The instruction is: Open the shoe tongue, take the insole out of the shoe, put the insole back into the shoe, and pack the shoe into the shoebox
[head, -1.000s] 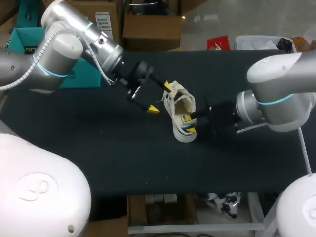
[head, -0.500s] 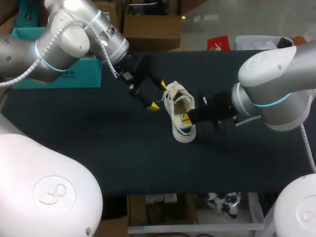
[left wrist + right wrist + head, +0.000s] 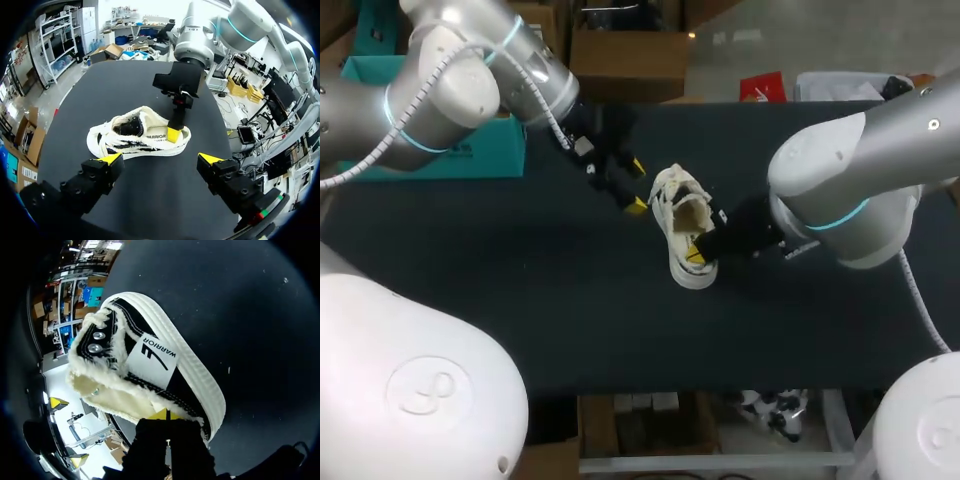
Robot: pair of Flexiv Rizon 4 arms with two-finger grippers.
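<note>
Even overhead light is falling on the dark table in the head view. The pale shoe is standing out brightly against it and is throwing only a faint shadow just beside its sole. Soft glare is showing on the glossy shell of the right arm, to the right of the shoe, and on the left arm, to its left. In the left wrist view the room behind the shoe is glowing almost white, and the table edges are bowing outward around it. In the right wrist view the shoe is catching strong light on its white sidewall, while the table around it is showing flat dark grey with a few tiny bright specks.
</note>
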